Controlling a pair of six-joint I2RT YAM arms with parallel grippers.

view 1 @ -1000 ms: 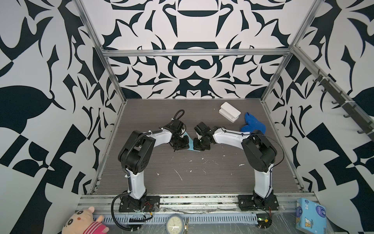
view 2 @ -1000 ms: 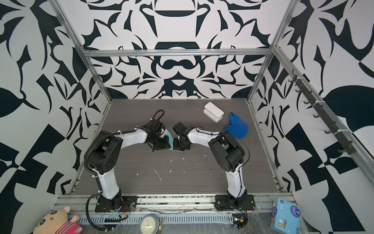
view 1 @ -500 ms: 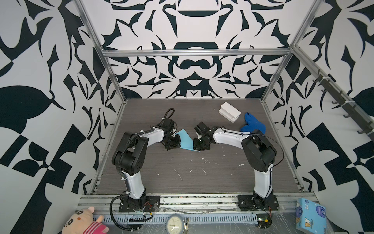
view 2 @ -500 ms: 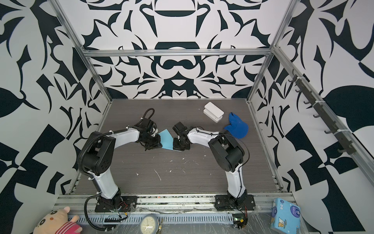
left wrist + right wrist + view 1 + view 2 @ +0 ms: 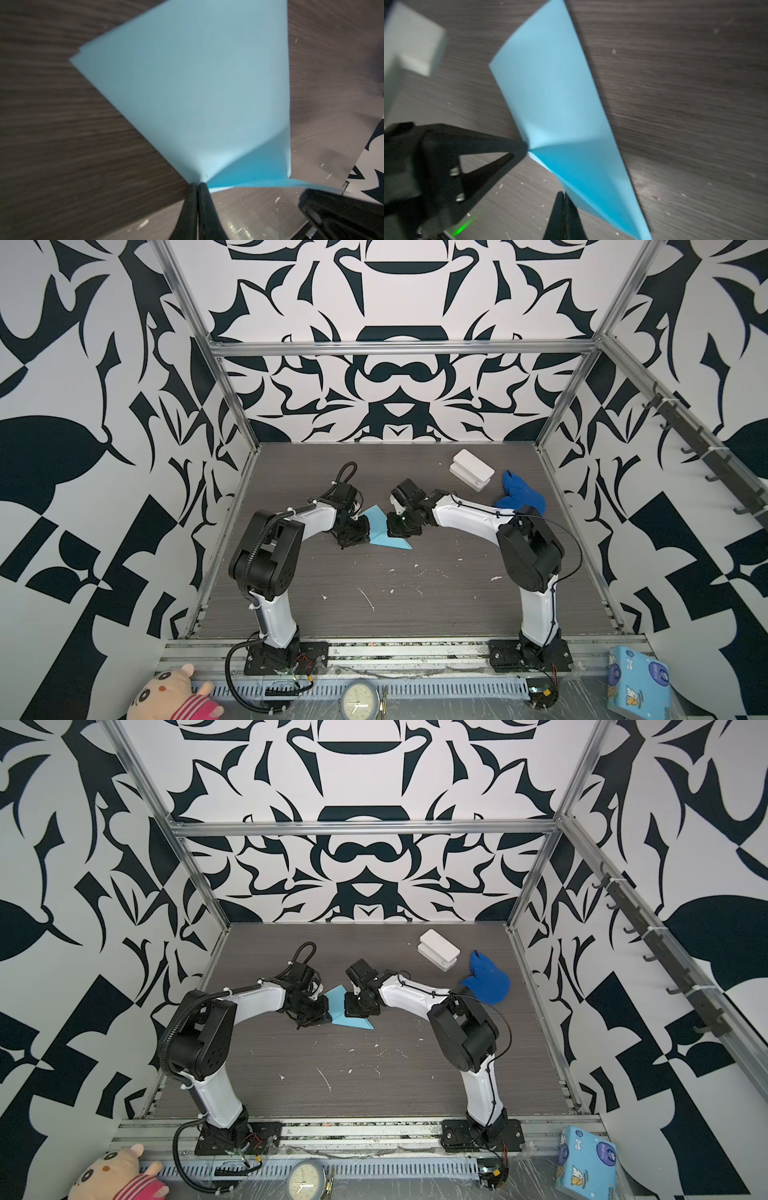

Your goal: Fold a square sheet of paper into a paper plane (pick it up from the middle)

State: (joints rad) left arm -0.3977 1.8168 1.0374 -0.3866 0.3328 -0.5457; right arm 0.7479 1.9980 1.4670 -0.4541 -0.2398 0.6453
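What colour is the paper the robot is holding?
The paper is plain light blue, with no marks. It shows best in the left wrist view.

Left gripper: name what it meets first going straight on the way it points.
The paper it is shut on lies straight ahead of the left gripper; behind that, probably the table, depth unclear. The right gripper sits off to the side.
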